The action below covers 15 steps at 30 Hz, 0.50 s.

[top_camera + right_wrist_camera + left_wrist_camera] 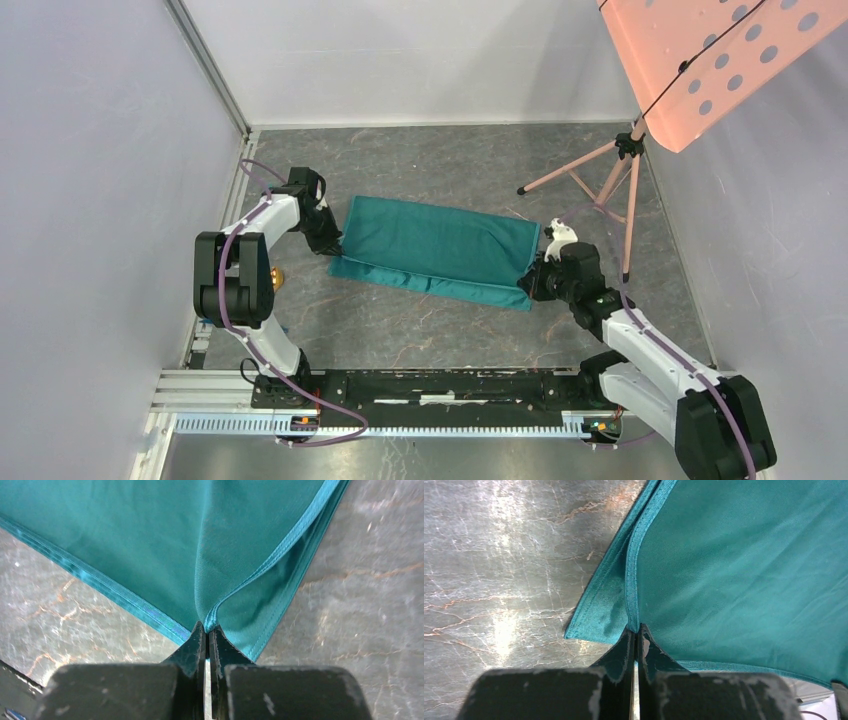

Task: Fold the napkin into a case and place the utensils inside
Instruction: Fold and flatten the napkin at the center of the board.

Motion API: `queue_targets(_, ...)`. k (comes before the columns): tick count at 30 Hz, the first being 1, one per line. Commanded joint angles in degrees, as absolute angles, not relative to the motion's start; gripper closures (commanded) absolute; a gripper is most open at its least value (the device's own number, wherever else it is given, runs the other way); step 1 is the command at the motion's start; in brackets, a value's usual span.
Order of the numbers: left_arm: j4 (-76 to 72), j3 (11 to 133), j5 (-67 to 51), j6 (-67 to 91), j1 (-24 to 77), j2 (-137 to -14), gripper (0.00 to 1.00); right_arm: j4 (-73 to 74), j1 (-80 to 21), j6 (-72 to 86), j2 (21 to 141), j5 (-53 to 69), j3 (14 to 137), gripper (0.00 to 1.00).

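Note:
The teal-green napkin (435, 250) lies doubled over in the middle of the table, its upper layer stretched between the two arms. My left gripper (333, 243) is shut on the hemmed edge of the upper layer at the napkin's left end; the left wrist view shows that hem (632, 580) running into the closed tips (636, 629). My right gripper (534, 279) is shut on the hem at the right end (260, 570), tips together (206, 626). The lower layer (596, 612) rests flat on the table. A small gold object (277, 277) shows behind the left arm. No case is in view.
A pink tripod stand (600, 180) with a perforated pink panel (720, 60) stands at the back right. Grey walls close in left and right. The black rail (430, 385) with the arm bases runs along the near edge.

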<state>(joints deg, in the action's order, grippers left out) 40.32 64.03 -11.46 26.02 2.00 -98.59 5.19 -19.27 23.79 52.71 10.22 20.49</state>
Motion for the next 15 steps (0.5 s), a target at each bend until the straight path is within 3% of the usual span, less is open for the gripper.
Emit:
queue_targets(1, 40.5, 63.9, -9.6, 22.9, 1.9, -98.8, 0.98, 1.6, -19.4, 26.3, 53.0, 12.9, 17.2, 1.00)
queue_targets(15, 41.8, 64.6, -8.7, 22.2, 1.9, -96.0, 0.96, 6.1, -20.0, 25.9, 50.0, 13.9, 20.1, 1.00)
